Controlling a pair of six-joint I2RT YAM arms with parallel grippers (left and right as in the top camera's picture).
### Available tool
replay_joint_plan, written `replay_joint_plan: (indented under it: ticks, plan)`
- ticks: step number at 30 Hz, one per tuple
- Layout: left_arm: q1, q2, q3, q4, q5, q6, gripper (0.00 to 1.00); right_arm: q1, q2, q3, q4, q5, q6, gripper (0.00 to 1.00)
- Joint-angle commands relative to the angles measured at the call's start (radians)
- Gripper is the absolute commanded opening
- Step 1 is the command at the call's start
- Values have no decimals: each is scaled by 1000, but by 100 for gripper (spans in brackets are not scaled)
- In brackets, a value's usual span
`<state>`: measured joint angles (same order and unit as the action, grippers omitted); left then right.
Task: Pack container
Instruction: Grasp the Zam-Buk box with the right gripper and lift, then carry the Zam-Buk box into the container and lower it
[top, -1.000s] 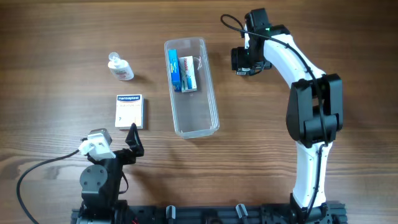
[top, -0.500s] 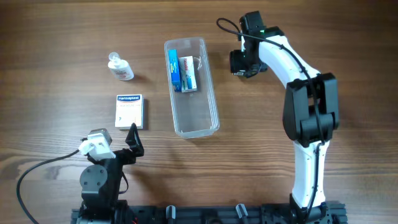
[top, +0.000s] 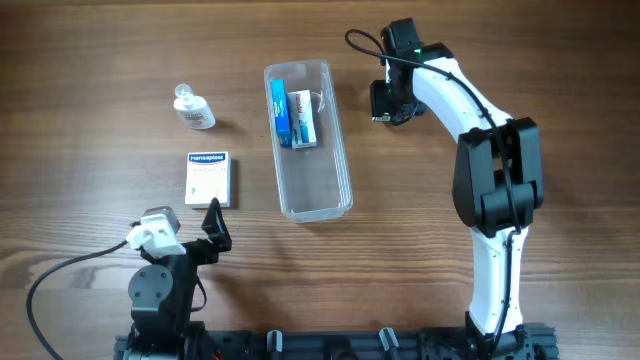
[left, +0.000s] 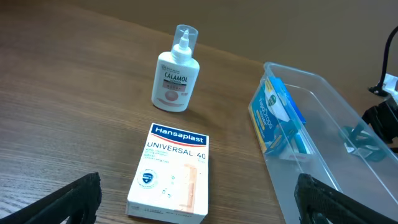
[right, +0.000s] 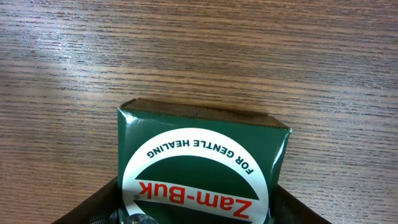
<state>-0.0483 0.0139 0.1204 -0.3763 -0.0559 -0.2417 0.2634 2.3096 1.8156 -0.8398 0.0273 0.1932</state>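
Overhead view first: over the last second the right tool (top: 388, 103) has drifted a touch closer to the long clear plastic rectangular tub (top: 316, 186). It's coming in from the tub's right side, level with the far end, and it hasn't reached the rim, so there's still bare wooden desk (top: 560, 60) between them. We read that as the carry leg of the job: item picked, on its way over, not dropped in yet.

From the right wrist view we can see what it's carrying, a dark green glossy cardboard Zam-Buk box (right: 199, 168). The box sits snug between the two dark fingers at the bottom corners of the frame, so the tool is closed down on it, clamped on its sides. The box looks to be hanging over the desk rather than resting on it, but we can't be certain from this angle.

The tub itself lies lengthwise mid-desk with two packs already in its far end: a blue carton (top: 279, 108) and a white carton with red print (top: 303, 118). Its near half is bare.

Left of the tub, a white Hansaplast plaster box (left: 171, 169) and a small white Calamol bottle (left: 173, 78) still wait. The left tool (top: 212, 222) sits parked on the tub's near-left side, fingers spread wide and holding nothing.
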Motion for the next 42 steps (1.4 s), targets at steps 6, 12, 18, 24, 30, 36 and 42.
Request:
replay_joint_plan:
  ticks: [6,12,18,24,30,36,42]
  plan:
    - [-6,-6,-7,4,-13,-1,100,5,13,114,-67,17,15,48]
    - [-6,-6,-7,4,-13,-1,100,40,9,254,-125,17,-11,48]
    - [-6,-6,-7,4,-13,-1,100,110,4,378,-177,17,-10,48]
    - [-6,-6,-7,4,-13,-1,100,200,3,450,-216,16,-5,48]
    - [-6,-6,-7,4,-13,-1,100,274,3,470,-220,17,31,48]
    - [-6,-6,-7,4,-13,-1,100,309,4,470,-223,16,111,48]
    - [-6,-6,-7,4,-14,-1,100,320,8,467,-230,21,178,48]
